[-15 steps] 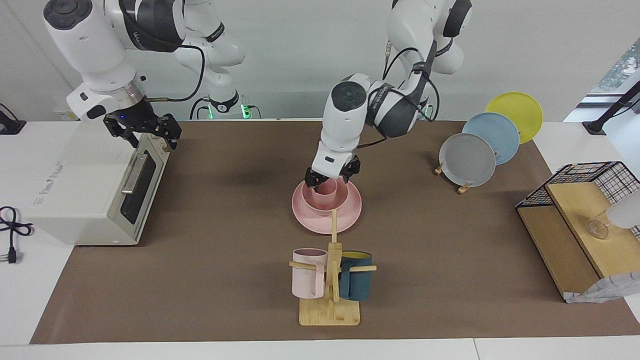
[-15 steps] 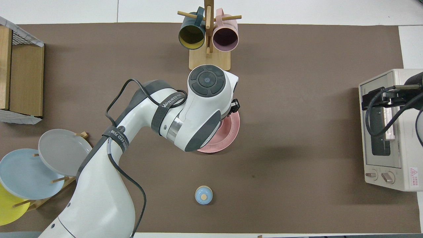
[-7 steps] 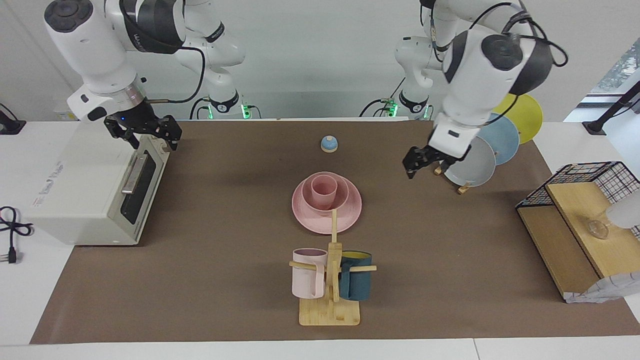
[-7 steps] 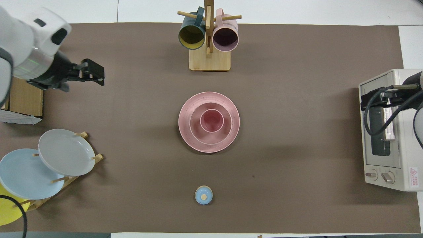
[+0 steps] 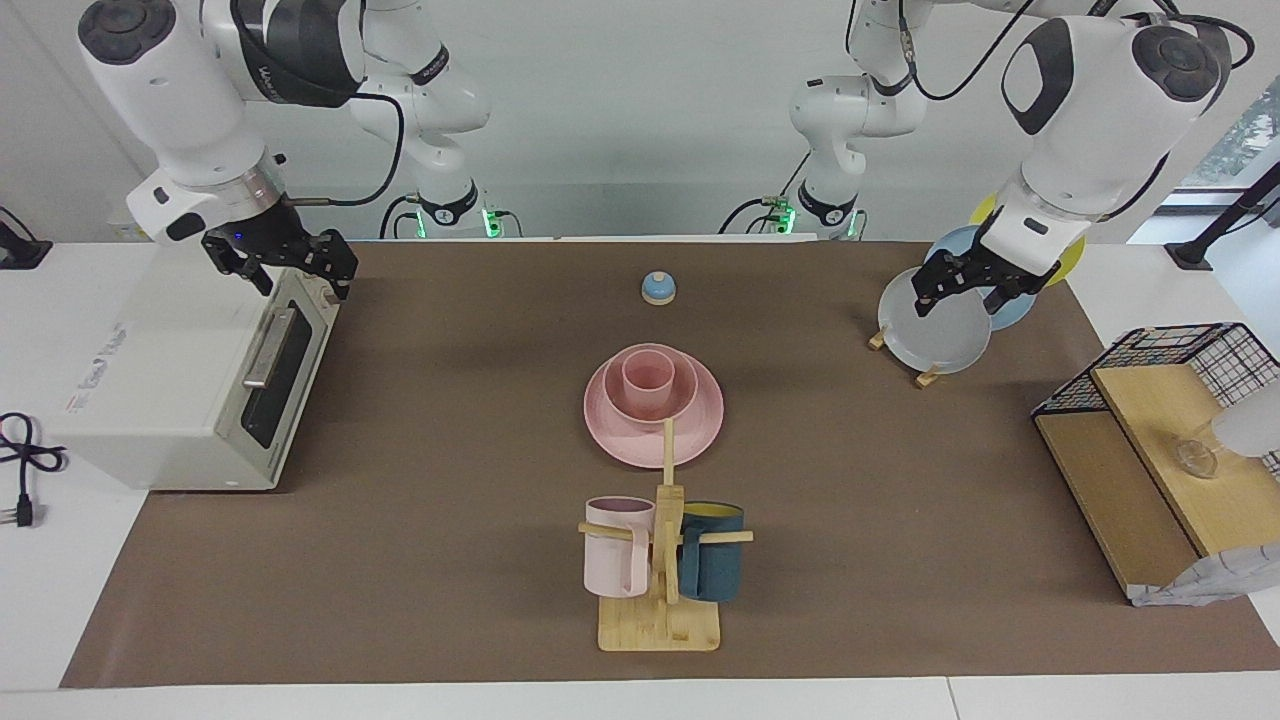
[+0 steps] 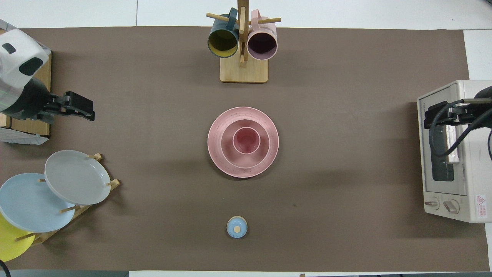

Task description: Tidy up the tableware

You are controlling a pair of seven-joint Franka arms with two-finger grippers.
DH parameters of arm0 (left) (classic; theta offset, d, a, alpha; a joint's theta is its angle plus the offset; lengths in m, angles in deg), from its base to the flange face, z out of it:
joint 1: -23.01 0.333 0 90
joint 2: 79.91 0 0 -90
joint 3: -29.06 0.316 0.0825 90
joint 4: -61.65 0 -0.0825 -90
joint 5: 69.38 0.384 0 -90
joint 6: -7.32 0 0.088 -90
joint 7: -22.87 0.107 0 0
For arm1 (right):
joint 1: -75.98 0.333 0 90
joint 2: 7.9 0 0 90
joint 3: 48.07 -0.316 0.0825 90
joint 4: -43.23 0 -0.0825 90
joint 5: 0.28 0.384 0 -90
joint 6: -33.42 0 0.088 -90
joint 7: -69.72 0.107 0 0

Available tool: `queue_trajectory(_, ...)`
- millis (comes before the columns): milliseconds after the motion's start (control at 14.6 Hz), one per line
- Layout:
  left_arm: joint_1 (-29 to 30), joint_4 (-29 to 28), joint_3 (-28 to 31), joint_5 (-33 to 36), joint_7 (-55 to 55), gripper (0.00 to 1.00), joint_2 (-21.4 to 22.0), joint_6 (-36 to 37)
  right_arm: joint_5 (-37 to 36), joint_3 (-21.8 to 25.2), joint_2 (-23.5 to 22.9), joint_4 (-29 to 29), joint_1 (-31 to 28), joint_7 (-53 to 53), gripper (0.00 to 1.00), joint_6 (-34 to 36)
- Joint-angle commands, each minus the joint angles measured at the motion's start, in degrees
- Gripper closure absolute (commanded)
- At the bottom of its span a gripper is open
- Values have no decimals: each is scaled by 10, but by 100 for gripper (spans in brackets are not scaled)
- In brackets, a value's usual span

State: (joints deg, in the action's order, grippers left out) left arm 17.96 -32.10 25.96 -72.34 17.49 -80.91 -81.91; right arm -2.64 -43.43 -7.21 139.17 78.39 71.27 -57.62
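Observation:
The pink plate (image 5: 620,440) (image 6: 215,156) lies mid-table. The pink bowl (image 5: 680,398) (image 6: 227,149) sits on it. The pink cup (image 5: 648,380) (image 6: 246,140) stands upright in the bowl. My left gripper (image 5: 962,293) (image 6: 89,111) is open and empty. It is up in the air at the left arm's end of the table, over the mat by the plate rack, well away from the pink stack. My right gripper (image 5: 300,275) (image 6: 432,115) is open and empty, and waits over the toaster oven.
A toaster oven (image 5: 180,390) (image 6: 449,154) is at the right arm's end. A rack holds grey (image 5: 935,335), blue and yellow plates. A wire-and-wood shelf (image 5: 1150,470) stands nearby. A mug tree (image 5: 660,560) (image 6: 243,42) holds pale pink and dark blue mugs. A small blue dome (image 5: 658,288) (image 6: 236,227) is near the robots.
My left gripper has let go of the pink cup in the bowl, risen and swung away to the plate rack's end. The right arm has not moved.

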Motion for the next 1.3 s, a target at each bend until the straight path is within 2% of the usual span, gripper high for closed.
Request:
queue_trajectory(0, 6, -32, -2, 5, 31, 0, 35, -7, 12, -8, 4, -4, -14, -13, 0, 11)
queue_trajectory(205, 8, 3, -4, 29, 39, 0, 30, 2, 12, -8, 4, -5, -7, -11, 0, 10)
queue_trajectory(410, 10, 15, -9, 32, 39, 0, 33, 26, 13, -8, 5, -4, -12, -11, 0, 10)
queue_trajectory(1230, 9, 3, -11, 29, 29, 0, 39, 30, 13, -7, 5, -4, -11, -12, 0, 10)
